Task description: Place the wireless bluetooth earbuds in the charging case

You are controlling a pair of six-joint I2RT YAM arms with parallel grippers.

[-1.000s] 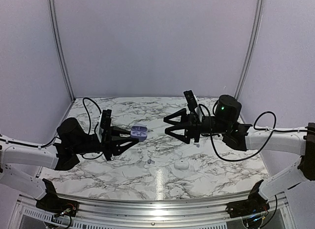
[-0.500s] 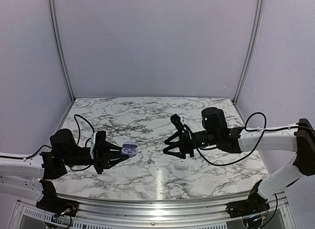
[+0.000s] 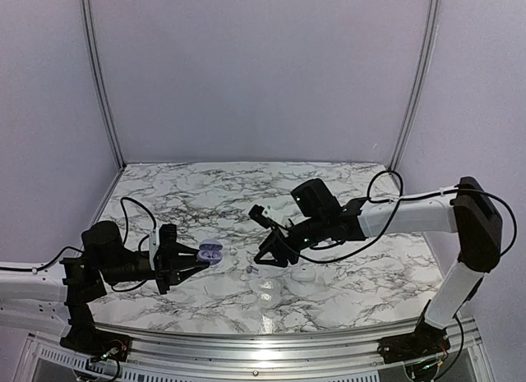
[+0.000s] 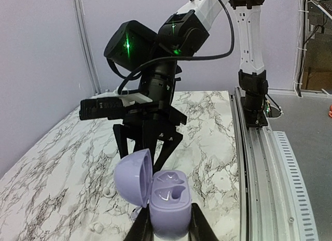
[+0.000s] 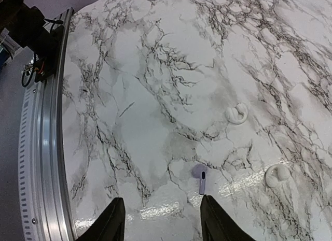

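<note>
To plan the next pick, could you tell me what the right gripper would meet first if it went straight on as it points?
Probably the lilac earbud on the marble tabletop, lying just ahead of the open right gripper, nearer one finger; depth is unclear.

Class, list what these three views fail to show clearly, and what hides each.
Top view: white case too small to tell open or shut; lilac earbud a mere speck.
Left wrist view: left gripper cut off by bottom edge, partly behind lilac charging case.
Right wrist view: right gripper cut by bottom edge; only fingertips show.
</note>
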